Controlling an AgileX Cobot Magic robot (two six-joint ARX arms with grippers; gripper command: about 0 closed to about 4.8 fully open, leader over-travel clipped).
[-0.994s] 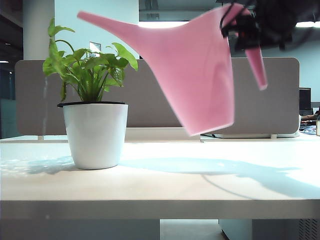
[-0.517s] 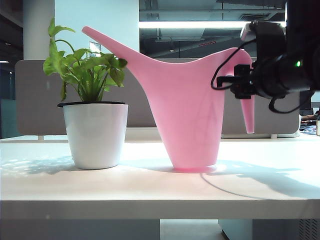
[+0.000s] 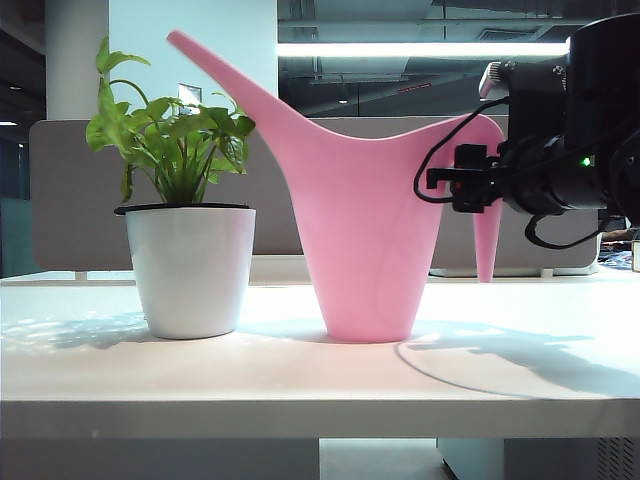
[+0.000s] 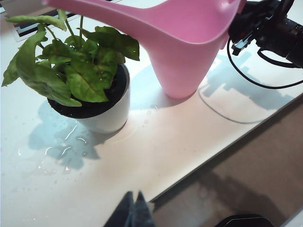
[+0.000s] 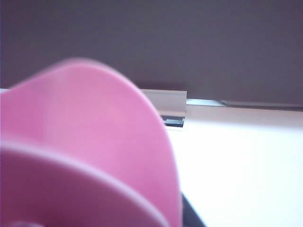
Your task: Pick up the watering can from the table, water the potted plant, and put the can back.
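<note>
The pink watering can [image 3: 370, 240] stands upright on the white table [image 3: 300, 375], its spout rising over the potted plant [image 3: 185, 160] to its left. My right gripper [image 3: 468, 190] is at the can's arched handle, with its jaws on either side of it. In the right wrist view the pink can [image 5: 85, 156] fills the lower left of the frame, and only one dark finger [image 5: 191, 215] shows beside it, so the grip is unclear. My left gripper [image 4: 135, 202] is shut and empty, hanging above the table's front edge [image 4: 189, 172], well short of the plant [image 4: 71, 71] and the can [image 4: 184, 42].
Water puddles [image 4: 61, 151] lie on the table beside the white pot [image 4: 106, 113]. A grey partition [image 3: 60, 190] runs along the table's far edge. A black cable [image 4: 246, 78] hangs from the right arm near the can's handle.
The can has come down from a tilt in the air to stand upright on the table. My right gripper has lowered with it and stays at the handle.
</note>
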